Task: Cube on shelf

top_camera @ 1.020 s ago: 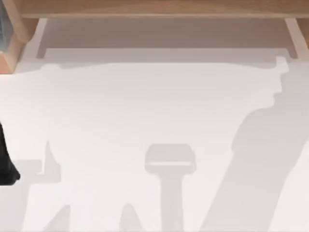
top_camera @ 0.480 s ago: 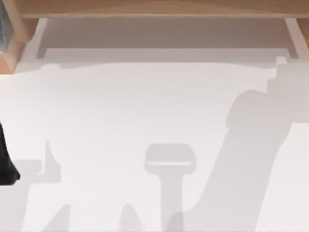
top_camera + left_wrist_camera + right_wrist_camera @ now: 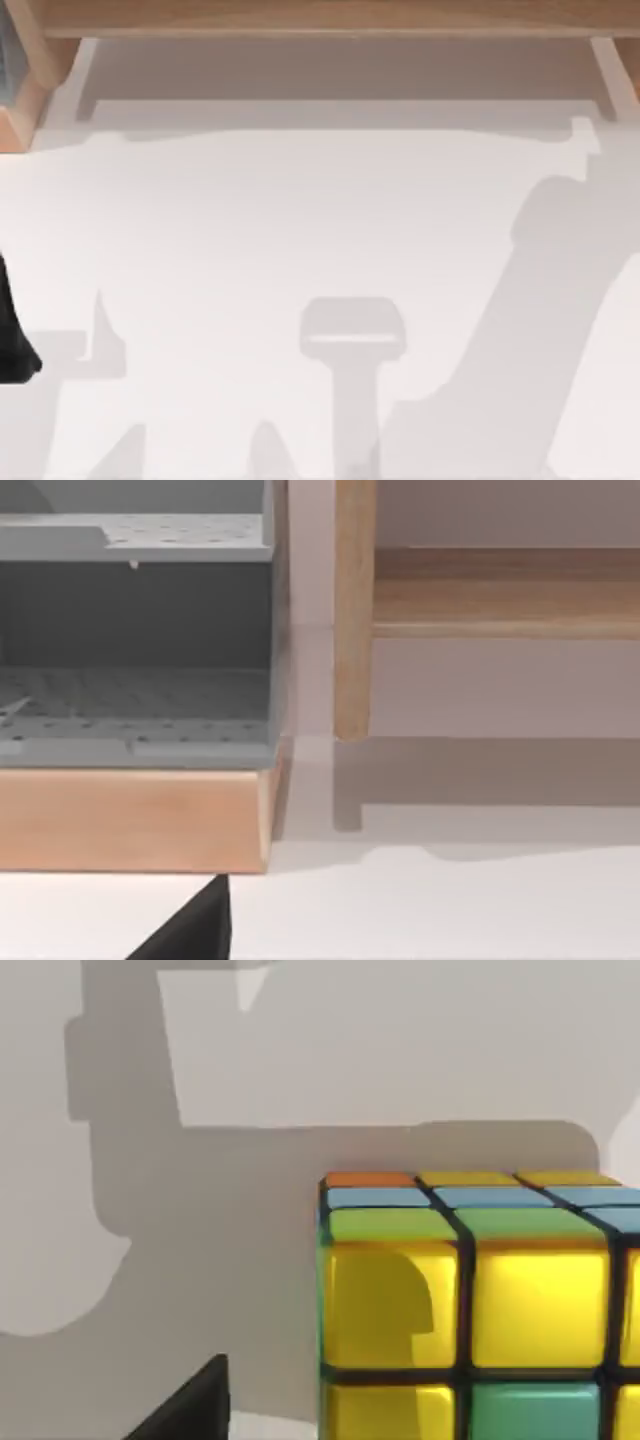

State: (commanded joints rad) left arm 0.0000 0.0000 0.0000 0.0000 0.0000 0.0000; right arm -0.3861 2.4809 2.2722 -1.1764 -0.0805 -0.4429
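Note:
The cube (image 3: pixel 470 1310) sits close in the right wrist view, with yellow and green squares on its near face and orange, yellow and blue ones on top. A dark part of my right gripper (image 3: pixel 185 1408) shows beside the cube, apart from it. The shelf (image 3: pixel 330 18) is a long light-brown board along the far edge of the table, with side supports (image 3: pixel 612 70). Its board (image 3: pixel 500 590) and one upright (image 3: pixel 352 610) also appear in the left wrist view. My left arm (image 3: pixel 12 340) stays parked at the table's left edge, and a dark part of the left gripper (image 3: pixel 190 930) is visible.
A grey perforated rack (image 3: pixel 135 630) on a wooden base (image 3: pixel 130 820) stands at the far left, next to the shelf's left upright. Arm shadows lie across the white table (image 3: pixel 250 220), the largest at the right.
The right arm's shadow on the table has shifted, first leftward, then back right, and reaches closer to the shelf. The left arm has not moved.

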